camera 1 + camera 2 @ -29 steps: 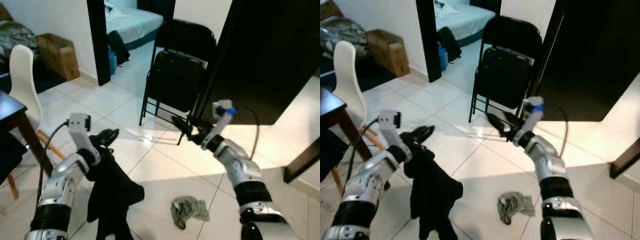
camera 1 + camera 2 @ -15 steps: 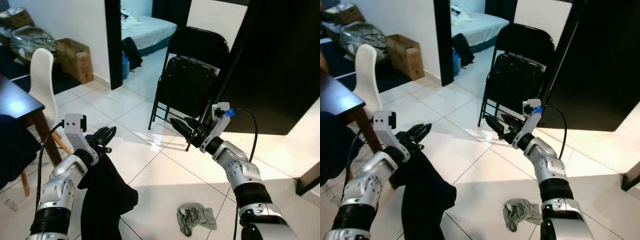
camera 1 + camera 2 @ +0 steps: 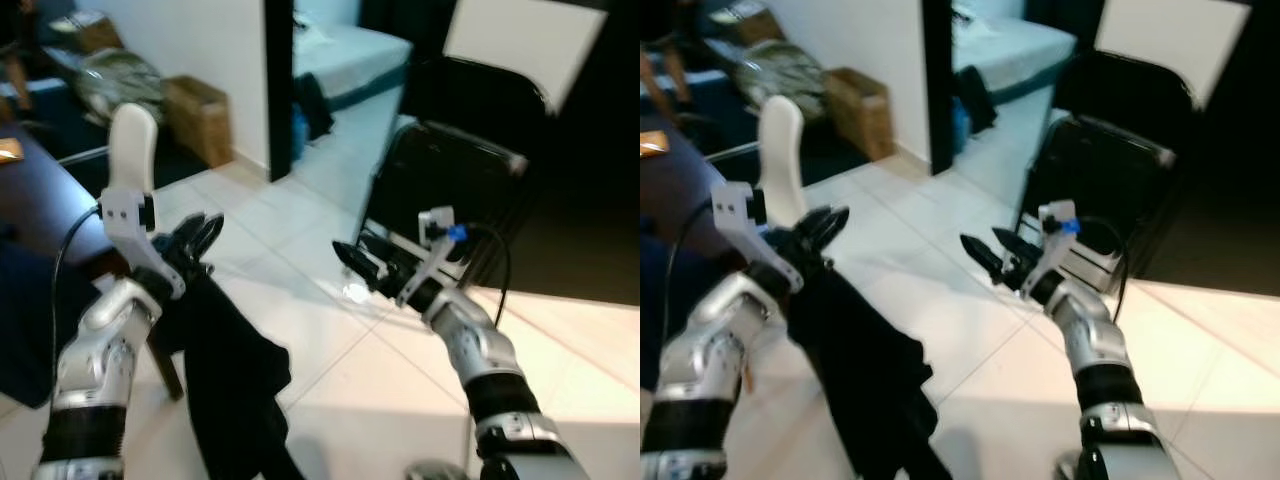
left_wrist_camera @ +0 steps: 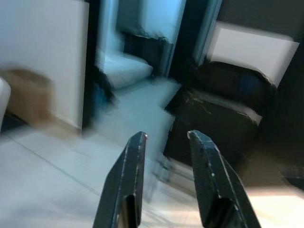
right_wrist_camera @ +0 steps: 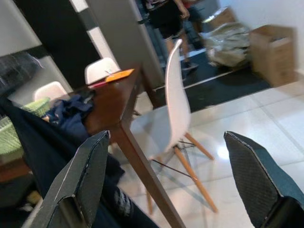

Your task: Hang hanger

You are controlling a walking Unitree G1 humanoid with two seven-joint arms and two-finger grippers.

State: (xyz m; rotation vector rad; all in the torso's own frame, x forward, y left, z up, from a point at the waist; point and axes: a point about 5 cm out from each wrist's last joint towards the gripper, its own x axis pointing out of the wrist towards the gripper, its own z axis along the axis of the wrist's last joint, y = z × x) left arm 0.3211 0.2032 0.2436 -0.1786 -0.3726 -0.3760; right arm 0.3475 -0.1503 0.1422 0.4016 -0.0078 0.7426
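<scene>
Left eye view, and I start at the far left: a dark wooden counter [image 3: 40, 205] with blue cloth [image 3: 25, 310] hanging off its near edge, and a white chair [image 3: 130, 160] tucked behind it. Next along is my left tool [image 3: 197, 237], raised at chest height, with a black garment [image 3: 235, 375] draped from it and trailing down toward the white tiled floor [image 3: 310, 330]. The fingers look close together around the top of that cloth, but I can't tell if a hanger sits inside it; the garment hides whatever it hangs on. In the left wrist view the two black fingers [image 4: 128, 185] stand a narrow gap apart with nothing visible between their tips. Behind, a cardboard box [image 3: 205, 118] sits by the wall, and a doorway opens onto a bed [image 3: 345, 62]. Moving right, my right tool [image 3: 358, 262] hovers released and empty, fingers spread wide in the right wrist view [image 5: 90, 175]. Just beyond it stands a black folding chair [image 3: 455, 175]. A person [image 5: 166, 19] stands far back past the counter.
</scene>
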